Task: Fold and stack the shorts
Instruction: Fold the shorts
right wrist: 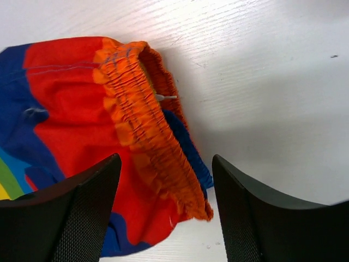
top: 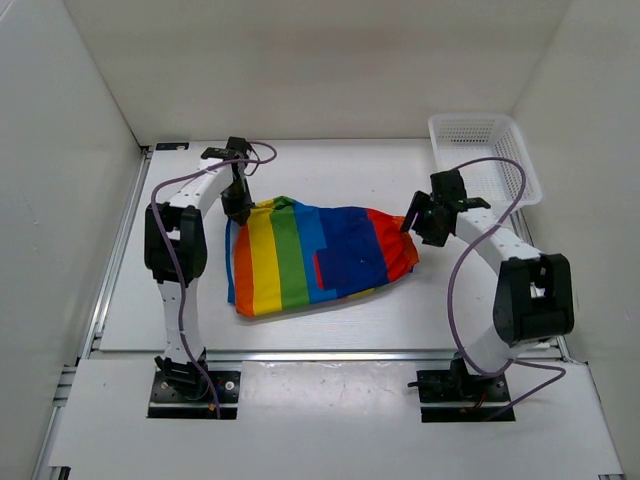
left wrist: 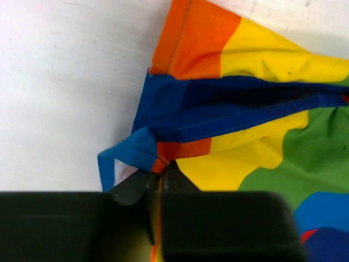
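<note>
From the top view, the shorts (top: pixel 320 258) lay flat near the middle of the bench (top: pixel 130 300), with the orange, yellow and green stripes toward the left edge and the blue and red blocks toward the right edge. My left tool (top: pixel 238 205) sat at the far left corner of the cloth, and my right tool (top: pixel 415 225) sat at the right end of it. A white mesh basket (top: pixel 485 155) stood in the far right corner of the bench, apart from the shorts. From the left wrist view, my left tool (left wrist: pixel 158 183) was pressed together and pinching the shorts (left wrist: pixel 245 109) at a corner where a blue hem (left wrist: pixel 128 153) met orange and red cloth. A sliver of the fabric showed between the dark fingers (left wrist: pixel 133 188), and the rest of the striped cloth fanned away over the white bench (left wrist: pixel 60 82). From the right wrist view, my right tool (right wrist: pixel 164 161) was spread wide. Its two fingers (right wrist: pixel 82 207) stood on either side of the gathered orange waistband (right wrist: pixel 136 120) of the shorts (right wrist: pixel 71 103). I could not tell whether either finger touched the cloth. The red panel lay to one side of the waistband and bare bench (right wrist: pixel 272 82) to the other.
</note>
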Robot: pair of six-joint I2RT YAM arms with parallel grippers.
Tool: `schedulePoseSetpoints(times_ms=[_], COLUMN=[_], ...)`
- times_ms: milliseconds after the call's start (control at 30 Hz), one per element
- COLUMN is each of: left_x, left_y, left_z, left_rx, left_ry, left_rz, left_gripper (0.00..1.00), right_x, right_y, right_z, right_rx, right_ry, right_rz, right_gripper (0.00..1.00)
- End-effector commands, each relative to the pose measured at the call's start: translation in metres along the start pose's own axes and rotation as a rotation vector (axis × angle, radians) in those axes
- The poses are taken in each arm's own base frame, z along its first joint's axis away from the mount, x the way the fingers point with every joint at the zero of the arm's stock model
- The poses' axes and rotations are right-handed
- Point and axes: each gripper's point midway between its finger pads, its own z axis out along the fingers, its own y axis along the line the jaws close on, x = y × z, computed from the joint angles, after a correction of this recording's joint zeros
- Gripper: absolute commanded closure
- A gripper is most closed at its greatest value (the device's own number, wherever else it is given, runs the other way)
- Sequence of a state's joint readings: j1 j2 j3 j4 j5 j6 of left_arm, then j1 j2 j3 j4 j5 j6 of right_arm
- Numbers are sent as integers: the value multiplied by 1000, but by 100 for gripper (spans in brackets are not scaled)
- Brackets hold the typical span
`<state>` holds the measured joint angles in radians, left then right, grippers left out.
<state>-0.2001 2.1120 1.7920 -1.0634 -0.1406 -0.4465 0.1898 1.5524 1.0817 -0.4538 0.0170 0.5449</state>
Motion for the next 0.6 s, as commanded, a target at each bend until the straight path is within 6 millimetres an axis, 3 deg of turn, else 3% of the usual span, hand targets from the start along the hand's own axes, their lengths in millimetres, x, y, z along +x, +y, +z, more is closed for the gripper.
schedulePoseSetpoints(times_ms=[0, 67, 133, 167, 200, 267, 467, 500, 567], left_x=[-20, -23, -26, -29, -33, -41, -60, -73, -76], left_y=[-9, -10, -11, -14, -15, -8, 3, 12, 9], left_z=[-27, -28, -31, -34, -40, -46, -64, -71, -60], left_rx=[43, 44, 49, 62, 71, 91, 230, 253, 320], left_ry=[-66, -67, -78, -85, -103, -114, -121, -144, -97], left_rz=[12, 12, 10, 9, 6, -20, -109, -138, -168], left_gripper=[90, 90, 90, 90, 90, 90, 90, 90, 90], right_x=[-7, -3, -1, 5, 5, 4, 5, 2, 6], right_y=[10, 19, 26, 29, 29, 27, 11, 6, -1], right_z=[13, 17, 20, 25, 25, 25, 26, 27, 28], right_rx=[-28, -74, -113, -123, -123, -108, -33, -7, 23], right_ry=[19, 49, 67, 80, 81, 73, 45, 29, 34], right_rz=[-46, -45, -46, -54, -54, -44, -24, -16, -15], right_gripper=[29, 33, 49, 59, 84, 100, 100, 100, 100])
